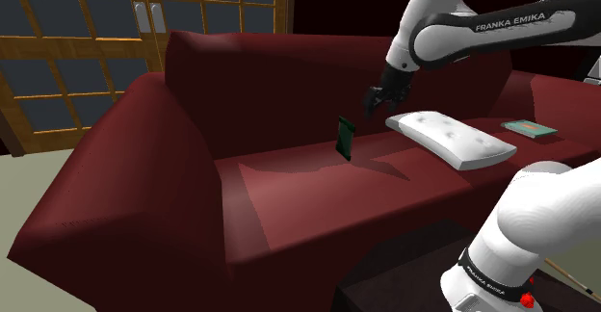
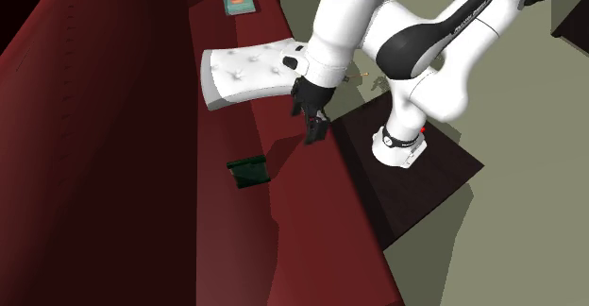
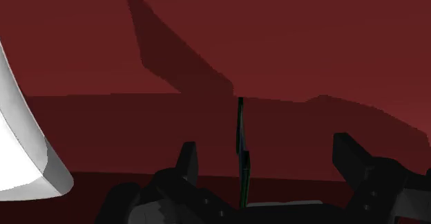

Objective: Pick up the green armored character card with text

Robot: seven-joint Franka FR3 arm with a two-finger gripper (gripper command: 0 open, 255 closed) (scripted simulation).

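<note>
you're looking at a dark red sofa (image 1: 289, 195) that takes up most of the scene, with a wooden lattice door (image 1: 77, 50) behind its arm at the shoulder view's left. the white arm (image 1: 482, 26) reaches over the seat from its dark stand (image 2: 415, 177), which sits just in front of the sofa.

a white tufted pillow (image 1: 453, 137) lies flat on the seat. beyond it, at the far end of the seat in the shoulder view, is a small teal book (image 1: 529, 127), well apart from everything else.

your end effector (image 1: 374, 99) hangs above the seat between the pillow and the card, pointing down. its fingers (image 3: 188, 162) are spread apart and grip nothing.

the green card (image 1: 346, 137) stands on its edge on the seat, close to the backrest, at the pillow's left in the shoulder view. you can't tell whether it touches the backrest. in the wrist view you see the card edge-on as a thin dark line in the gap between the two fingers, touching neither of them. its printed face is too dark to read.
</note>
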